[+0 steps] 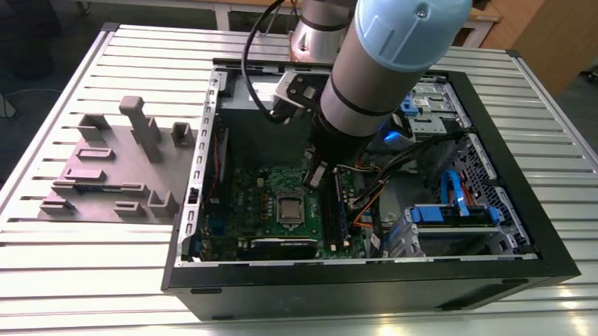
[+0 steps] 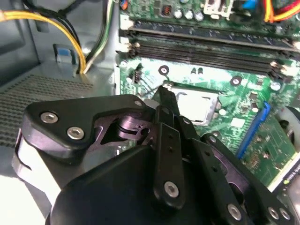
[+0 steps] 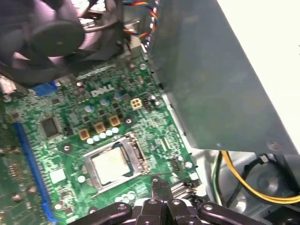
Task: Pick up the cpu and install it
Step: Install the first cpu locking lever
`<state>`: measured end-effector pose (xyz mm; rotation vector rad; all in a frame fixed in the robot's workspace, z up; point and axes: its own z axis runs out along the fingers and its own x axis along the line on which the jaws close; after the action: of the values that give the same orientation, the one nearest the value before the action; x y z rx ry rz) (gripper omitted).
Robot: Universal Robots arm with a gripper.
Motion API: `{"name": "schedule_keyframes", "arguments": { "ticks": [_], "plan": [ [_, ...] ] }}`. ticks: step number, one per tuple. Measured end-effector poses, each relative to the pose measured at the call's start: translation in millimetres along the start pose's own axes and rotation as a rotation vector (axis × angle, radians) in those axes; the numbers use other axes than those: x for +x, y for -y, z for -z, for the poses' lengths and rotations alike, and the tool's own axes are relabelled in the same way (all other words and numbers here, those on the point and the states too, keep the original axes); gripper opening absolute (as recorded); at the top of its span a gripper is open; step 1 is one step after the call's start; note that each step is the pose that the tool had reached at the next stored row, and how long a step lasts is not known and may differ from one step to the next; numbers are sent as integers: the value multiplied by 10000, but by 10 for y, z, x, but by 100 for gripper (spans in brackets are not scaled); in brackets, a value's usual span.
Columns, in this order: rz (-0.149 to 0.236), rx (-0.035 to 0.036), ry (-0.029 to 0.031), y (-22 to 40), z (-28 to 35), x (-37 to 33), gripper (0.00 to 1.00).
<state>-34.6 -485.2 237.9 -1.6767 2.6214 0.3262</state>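
The cpu (image 3: 111, 165) is a small square chip with a silvery top and a pale tan edge. It lies flat inside the metal-framed socket (image 3: 136, 150) of the green motherboard (image 3: 70, 140). It also appears in the exterior view (image 1: 290, 208) and the second wrist view (image 2: 199, 105). My gripper (image 3: 160, 183) hovers above the board just beside the socket, apart from the chip. Its two dark fingers (image 2: 166, 101) are pressed together with nothing between them. In the exterior view the gripper (image 1: 318, 180) hangs inside the open computer case (image 1: 523, 210).
A grey power supply box (image 3: 211, 70) and yellow cables (image 3: 243, 180) flank the gripper. A black fan (image 3: 51, 28) sits past the socket. Memory slots (image 2: 201, 42) run alongside. Blue drive bays (image 1: 453, 213) fill the case's right. A grey fixture (image 1: 112, 168) lies on the table left.
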Motion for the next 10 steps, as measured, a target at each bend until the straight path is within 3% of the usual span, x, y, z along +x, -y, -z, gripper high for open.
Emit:
{"name": "schedule_keyframes", "arguments": {
  "ticks": [6,10],
  "plan": [
    [0,0,0,-26,-22,-129,11],
    [0,0,-1,-9,-25,-173,11]
  ]
}}
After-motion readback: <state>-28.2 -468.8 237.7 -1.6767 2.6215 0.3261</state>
